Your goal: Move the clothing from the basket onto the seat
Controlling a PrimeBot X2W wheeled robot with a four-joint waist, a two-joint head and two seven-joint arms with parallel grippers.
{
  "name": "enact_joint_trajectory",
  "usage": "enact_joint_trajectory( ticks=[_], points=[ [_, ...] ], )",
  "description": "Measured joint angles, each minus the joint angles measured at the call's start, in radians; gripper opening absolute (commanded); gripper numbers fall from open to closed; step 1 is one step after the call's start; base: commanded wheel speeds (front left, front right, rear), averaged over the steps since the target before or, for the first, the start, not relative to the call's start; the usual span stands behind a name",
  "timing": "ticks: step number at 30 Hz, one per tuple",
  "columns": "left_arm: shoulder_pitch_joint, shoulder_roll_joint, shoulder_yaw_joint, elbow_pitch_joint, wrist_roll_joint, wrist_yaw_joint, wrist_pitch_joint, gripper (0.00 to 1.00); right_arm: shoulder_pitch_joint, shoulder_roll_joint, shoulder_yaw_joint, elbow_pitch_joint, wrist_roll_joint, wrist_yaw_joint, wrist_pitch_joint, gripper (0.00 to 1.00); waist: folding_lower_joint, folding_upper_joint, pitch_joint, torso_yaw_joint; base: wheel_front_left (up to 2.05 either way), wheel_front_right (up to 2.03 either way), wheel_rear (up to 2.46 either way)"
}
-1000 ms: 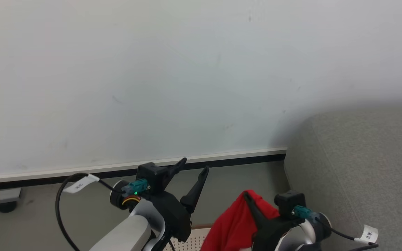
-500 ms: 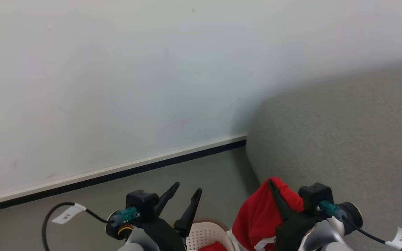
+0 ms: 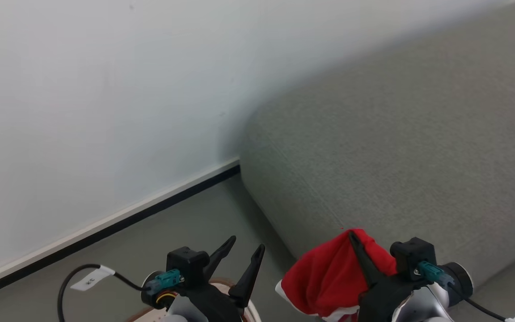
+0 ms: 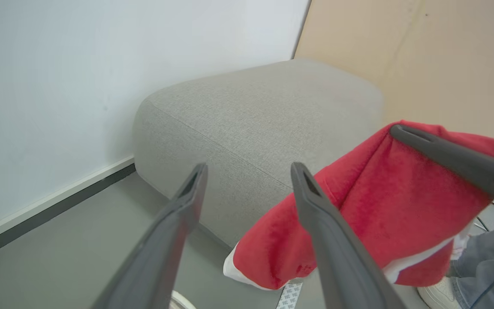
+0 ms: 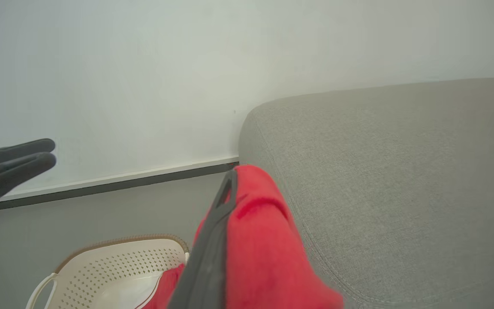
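Observation:
My right gripper (image 3: 355, 237) is shut on the red clothing (image 3: 324, 277), which has white trim and hangs from it just in front of the grey seat's (image 3: 396, 156) left end. The right wrist view shows one dark finger (image 5: 217, 231) with the clothing (image 5: 264, 253) draped over it; the other finger is hidden. Below it is the cream basket (image 5: 118, 262), with a bit of red fabric at its right side. My left gripper (image 3: 245, 246) is open and holds nothing, left of the clothing and above the basket's rim (image 3: 221, 282). From the left wrist, its open gripper (image 4: 249, 169) frames the seat (image 4: 251, 111) and the clothing (image 4: 380, 206).
A white wall (image 3: 83, 89) with a dark baseboard (image 3: 105, 228) runs behind the grey floor (image 3: 172, 223) and meets the seat's left end. A person's trouser leg (image 4: 483, 266) and white shoe (image 4: 433, 296) are at the lower right of the left wrist view.
The head camera has swung right, so the seat now takes up far more of the picture. The right gripper still holds the clothing, and the left stays open.

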Motion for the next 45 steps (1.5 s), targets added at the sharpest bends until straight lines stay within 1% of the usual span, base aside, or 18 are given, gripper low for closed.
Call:
enact_joint_trajectory(
  ticks=[4,10,13,16,20,25,29,33,36,41,45],
  points=[
    [-0.018,-0.003,-0.011,0.003,0.006,-0.002,0.003,1.00,0.012,0.005,-0.020,-0.013,-0.007,0.000,-0.004,0.00,0.0000,0.0000,0.026,-0.039,0.00,0.00,0.00],
    [-0.026,-0.007,-0.017,0.017,0.008,-0.010,0.003,1.00,0.013,0.009,-0.028,-0.016,-0.013,0.000,-0.006,0.00,0.0000,0.0000,0.054,-0.063,0.00,0.00,0.00],
    [-0.029,-0.006,-0.017,0.020,0.008,-0.010,-0.001,1.00,0.011,0.007,-0.025,-0.012,-0.016,0.000,-0.004,0.00,0.0001,0.0001,0.057,-0.067,0.00,0.00,0.00],
    [-0.023,0.005,-0.016,0.016,0.017,-0.009,-0.016,1.00,-0.004,-0.007,0.004,0.001,-0.014,0.000,0.001,0.00,0.0000,0.0000,0.052,-0.063,0.00,0.00,0.00],
    [0.007,0.017,-0.015,-0.005,0.030,-0.008,-0.030,1.00,-0.076,-0.037,0.027,0.012,0.030,0.000,0.012,0.00,0.0000,0.0000,0.052,-0.056,0.00,0.00,0.00],
    [0.013,0.035,-0.023,-0.036,0.045,-0.004,-0.033,1.00,-0.222,-0.088,0.025,0.043,0.090,0.000,0.014,0.00,0.0000,0.0000,0.081,-0.037,0.00,0.00,0.00],
    [-0.012,0.054,-0.033,-0.082,0.073,-0.003,-0.028,1.00,-0.373,-0.127,-0.022,0.077,0.166,0.000,0.005,0.00,0.0000,0.0000,0.131,-0.017,0.00,0.00,0.00],
    [-0.057,0.084,-0.051,-0.148,0.123,0.005,0.005,1.00,-0.553,-0.209,-0.056,0.129,0.205,0.000,0.007,0.00,0.0000,0.0000,0.203,0.008,0.00,0.00,0.00],
    [-0.106,0.106,-0.056,-0.216,0.160,0.018,0.037,1.00,-0.692,-0.261,-0.088,0.196,0.230,0.000,-0.003,0.00,0.0002,0.0001,0.269,0.031,0.00,0.00,0.00],
    [-0.157,0.132,-0.067,-0.340,0.207,0.036,0.079,1.00,-0.895,-0.336,-0.160,0.328,0.239,0.000,-0.023,0.00,0.0003,0.0001,0.391,0.069,0.00,0.00,0.00],
    [-0.168,0.156,-0.074,-0.423,0.241,0.054,0.093,1.00,-1.019,-0.372,-0.225,0.425,0.238,0.000,-0.040,0.00,0.0003,0.0002,0.490,0.100,0.00,0.00,0.00]
  ],
)
